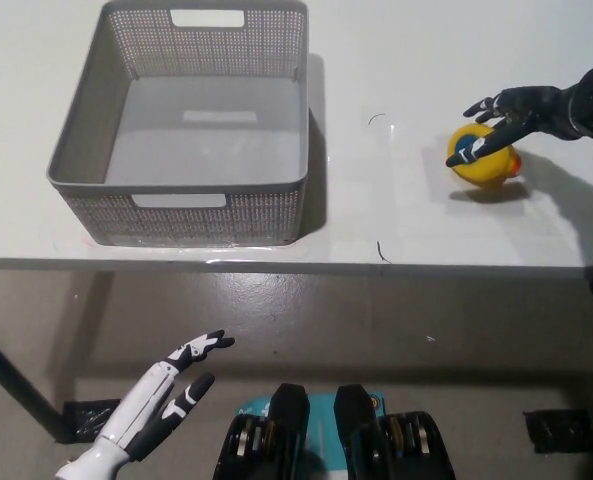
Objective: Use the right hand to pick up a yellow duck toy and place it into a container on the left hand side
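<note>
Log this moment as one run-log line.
stage: grasping | right hand open over yellow duck, table right | left hand open, idle below table edge | grey basket empty

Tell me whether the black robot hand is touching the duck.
Touching: the head view shows the right robot hand with fingers lying across the duck.

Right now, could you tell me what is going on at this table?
The robot's black right hand is on a yellow duck toy at the right side of the white table, fingers spread over it; whether it has a firm grip is unclear. The grey mesh basket on the left side of the table has nothing in it, so the duck is not yet placed. The white left hand rests open below the table edge, at lower left.
</note>
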Controlling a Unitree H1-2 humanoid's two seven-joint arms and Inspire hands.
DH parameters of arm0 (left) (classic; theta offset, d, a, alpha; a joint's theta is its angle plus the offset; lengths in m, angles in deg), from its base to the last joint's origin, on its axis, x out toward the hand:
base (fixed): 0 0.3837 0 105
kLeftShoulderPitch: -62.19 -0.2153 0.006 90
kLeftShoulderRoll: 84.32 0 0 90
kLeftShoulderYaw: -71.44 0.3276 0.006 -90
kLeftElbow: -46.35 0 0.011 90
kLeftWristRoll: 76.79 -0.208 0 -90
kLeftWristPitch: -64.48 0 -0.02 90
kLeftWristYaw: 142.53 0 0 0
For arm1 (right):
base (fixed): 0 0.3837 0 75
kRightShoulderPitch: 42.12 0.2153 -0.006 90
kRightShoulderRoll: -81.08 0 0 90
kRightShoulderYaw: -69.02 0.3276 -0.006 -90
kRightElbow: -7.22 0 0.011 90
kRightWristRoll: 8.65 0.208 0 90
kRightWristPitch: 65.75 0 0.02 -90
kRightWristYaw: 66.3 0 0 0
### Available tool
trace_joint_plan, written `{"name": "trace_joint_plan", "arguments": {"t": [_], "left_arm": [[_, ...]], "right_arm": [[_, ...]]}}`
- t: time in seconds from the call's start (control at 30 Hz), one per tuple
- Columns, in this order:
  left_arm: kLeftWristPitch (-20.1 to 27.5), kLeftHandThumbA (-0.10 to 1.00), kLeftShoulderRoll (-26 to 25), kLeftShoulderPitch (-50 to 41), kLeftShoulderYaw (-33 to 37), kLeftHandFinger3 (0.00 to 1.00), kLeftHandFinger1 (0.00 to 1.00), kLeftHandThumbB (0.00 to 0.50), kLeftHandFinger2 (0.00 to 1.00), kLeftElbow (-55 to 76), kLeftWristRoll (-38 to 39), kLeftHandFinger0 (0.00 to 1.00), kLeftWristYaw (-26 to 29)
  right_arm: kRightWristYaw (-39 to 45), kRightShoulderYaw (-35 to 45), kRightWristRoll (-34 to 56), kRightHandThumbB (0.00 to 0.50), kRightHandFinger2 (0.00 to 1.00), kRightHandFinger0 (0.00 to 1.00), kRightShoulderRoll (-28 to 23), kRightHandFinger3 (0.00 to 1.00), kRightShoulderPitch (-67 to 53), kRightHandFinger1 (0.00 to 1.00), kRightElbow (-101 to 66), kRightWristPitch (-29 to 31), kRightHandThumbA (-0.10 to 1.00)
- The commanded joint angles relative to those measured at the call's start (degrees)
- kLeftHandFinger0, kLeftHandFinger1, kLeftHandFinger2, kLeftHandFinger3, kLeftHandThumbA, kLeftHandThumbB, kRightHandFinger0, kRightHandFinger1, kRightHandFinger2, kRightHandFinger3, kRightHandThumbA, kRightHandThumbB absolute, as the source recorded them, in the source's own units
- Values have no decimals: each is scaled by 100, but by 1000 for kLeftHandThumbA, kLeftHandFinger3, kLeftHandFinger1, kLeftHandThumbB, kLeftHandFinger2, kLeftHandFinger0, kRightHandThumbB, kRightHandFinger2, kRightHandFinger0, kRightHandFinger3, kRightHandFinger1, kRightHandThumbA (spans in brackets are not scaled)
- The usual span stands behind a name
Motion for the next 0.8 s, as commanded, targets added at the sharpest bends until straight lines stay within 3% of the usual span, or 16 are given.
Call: {"name": "trace_joint_plan", "arguments": {"t": [0.0,0.1,0.2,0.3,0.47,0.67,0.77], "left_arm": [[313,1000,-58,-13,-28,1000,1000,252,1000,206,-21,1000,112],[315,1000,-59,6,-48,1000,1000,257,1000,206,-16,1000,117],[288,1000,-48,9,-68,1000,1000,263,1000,223,-31,1000,132],[303,1000,-46,17,-83,1000,1000,263,1000,229,-36,1000,137],[367,1000,-52,31,-95,1000,1000,263,1000,199,-14,1000,135],[333,1000,-45,58,-114,1000,1000,275,1000,197,-9,1000,132],[371,1000,-62,97,-126,1000,1000,252,1000,192,-8,1000,132]], "right_arm": [[-88,-41,-56,409,1000,1000,30,1000,24,1000,75,-144,1000],[-152,-139,-140,361,1000,1000,84,1000,-10,1000,75,-122,1000],[-378,-223,-208,382,1000,1000,153,1000,-102,1000,98,-253,1000],[-454,-195,-142,343,1000,1000,212,1000,-235,1000,118,-377,986],[-541,-320,-237,364,1000,1000,280,1000,-399,1000,135,-453,980],[-671,-285,-208,346,1000,1000,328,1000,-641,1000,139,-537,914],[-651,-348,-261,359,1000,1000,325,1000,-725,1000,145,-543,931]]}}
